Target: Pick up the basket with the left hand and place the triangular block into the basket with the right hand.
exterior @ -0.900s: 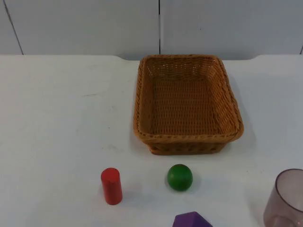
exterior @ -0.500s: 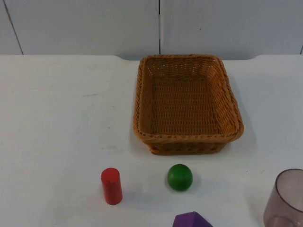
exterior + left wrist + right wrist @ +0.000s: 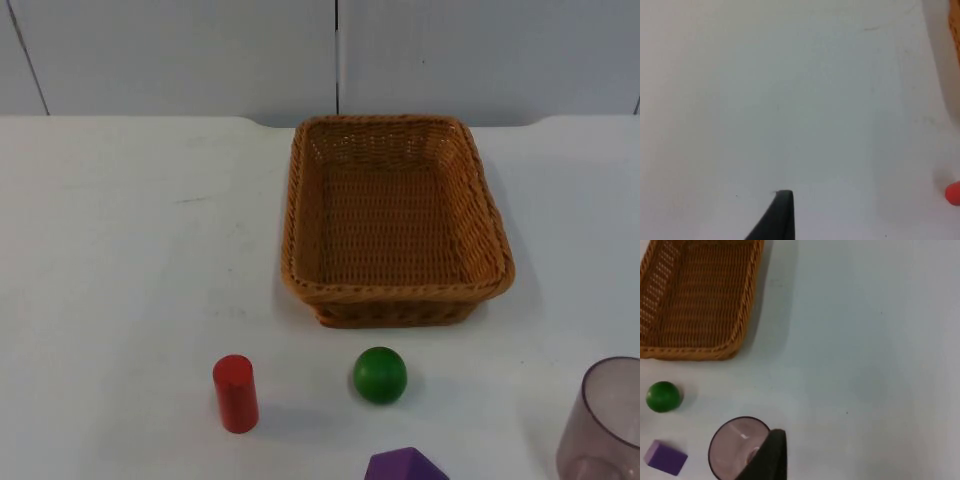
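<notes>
Two hands are waiting above the tabletop, their opening untellable; we are judging the basket light, stiff, best taken by its rim.

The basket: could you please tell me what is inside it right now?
Nothing lies inside the basket; its woven floor shows bare. The near wall's inner face is hidden by its rim. The green ball and purple block sit outside on the table.
</notes>
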Robot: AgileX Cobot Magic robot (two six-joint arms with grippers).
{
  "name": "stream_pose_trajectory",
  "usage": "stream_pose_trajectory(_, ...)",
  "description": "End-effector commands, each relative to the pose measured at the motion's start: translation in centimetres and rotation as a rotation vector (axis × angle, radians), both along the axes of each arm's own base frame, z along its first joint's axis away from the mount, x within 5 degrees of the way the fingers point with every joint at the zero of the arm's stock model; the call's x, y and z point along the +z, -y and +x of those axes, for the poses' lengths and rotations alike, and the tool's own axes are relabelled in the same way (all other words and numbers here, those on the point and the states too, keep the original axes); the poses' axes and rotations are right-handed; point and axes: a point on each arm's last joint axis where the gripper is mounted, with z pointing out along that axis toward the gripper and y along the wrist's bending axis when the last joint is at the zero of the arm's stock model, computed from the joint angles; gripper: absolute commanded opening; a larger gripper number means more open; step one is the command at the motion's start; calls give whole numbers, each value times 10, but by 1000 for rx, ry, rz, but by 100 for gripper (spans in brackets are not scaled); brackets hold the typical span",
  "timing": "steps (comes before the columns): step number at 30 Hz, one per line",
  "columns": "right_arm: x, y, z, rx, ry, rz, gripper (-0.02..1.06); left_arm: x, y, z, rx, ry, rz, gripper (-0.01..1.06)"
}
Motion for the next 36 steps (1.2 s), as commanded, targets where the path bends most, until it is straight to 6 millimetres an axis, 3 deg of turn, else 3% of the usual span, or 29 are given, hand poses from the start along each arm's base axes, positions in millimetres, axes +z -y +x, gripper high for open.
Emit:
stream_pose_trajectory(1, 2, 2, 4, -7, 10, -17, 105, -1, 1, 11, -1, -4, -10, 105)
stream_pose_trajectory(4, 0, 2, 7, -9, 1, -30, 105, -7, 0, 26, 0, -34, -6, 105)
stream_pose_trajectory(9, 1, 3, 9, -11, 17, -38, 105, -30, 7, 74, -75, -130, -44, 105)
stream_pose_trajectory(10, 1, 3, 9, -11, 17, -38, 105, -30, 7, 74, -75, -130, -44, 105)
stream_pose_trajectory(14, 2, 3, 9, -12, 26, -38, 105, -54, 19, 125, -185, -237, -114, 105)
stream_pose_trajectory(15, 2, 3, 9, -12, 26, -38, 105, -54, 19, 125, -185, -237, -114, 105)
stream_pose_trajectory(20, 3, 3, 10, -12, 38, -37, 105, -88, 49, 166, -291, -334, -122, 105)
stream_pose_trajectory(25, 3, 3, 10, -12, 38, -37, 105, -101, 76, 191, -339, -334, -114, 105)
stream_pose_trajectory(29, 3, 3, 10, -12, 38, -37, 105, -104, 110, 234, -370, -289, -123, 105)
stream_pose_trajectory(30, 3, 3, 10, -12, 38, -37, 105, -104, 110, 234, -370, -289, -123, 105)
stream_pose_trajectory(34, 3, 3, 10, -12, 38, -37, 105, -122, 133, 274, -364, -302, -148, 105)
stream_pose_trajectory(36, 3, 3, 10, -12, 38, -37, 105, -128, 141, 282, -373, -309, -151, 105)
